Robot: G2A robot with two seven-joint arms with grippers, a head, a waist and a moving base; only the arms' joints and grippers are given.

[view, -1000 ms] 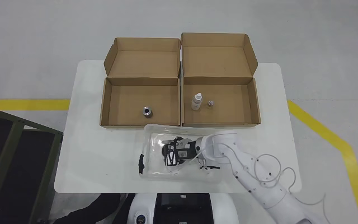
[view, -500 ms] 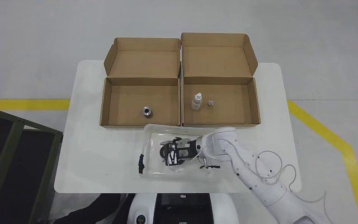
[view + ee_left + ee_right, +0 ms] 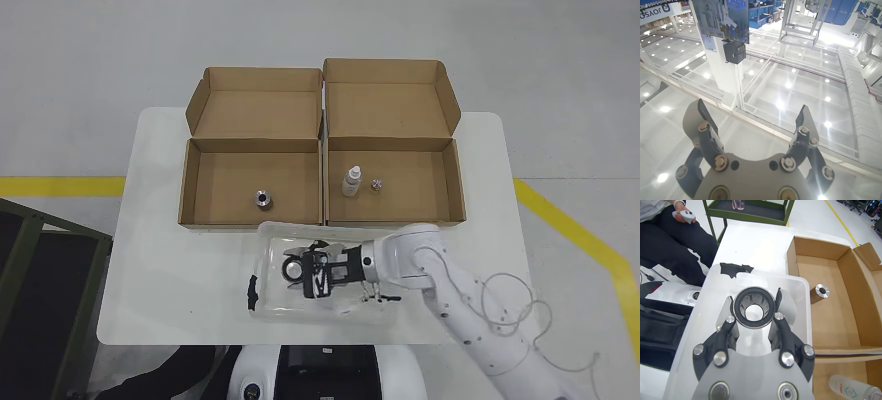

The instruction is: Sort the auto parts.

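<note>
**gearhead_22:** Our right end effector (image 3: 755, 297) is clamped across the barrel of the bearing sleeve (image 3: 754, 290), over the clear bin's (image 3: 807, 306) floor. How do we play the lift?

**binpicker:** We'd go straight up first so the sleeve clears the bin wall ahead of the end effector, then carry it forward. Our guess is it goes in the box (image 3: 817, 270) just past that wall, where the metal cylinder (image 3: 819, 292) stands. A round barrel can slip, so no jerks. Our left end effector (image 3: 753, 117) has its fingers apart and empty.

White right arm (image 3: 448, 292) bears grey, black-linked tool (image 3: 754, 303).
</note>
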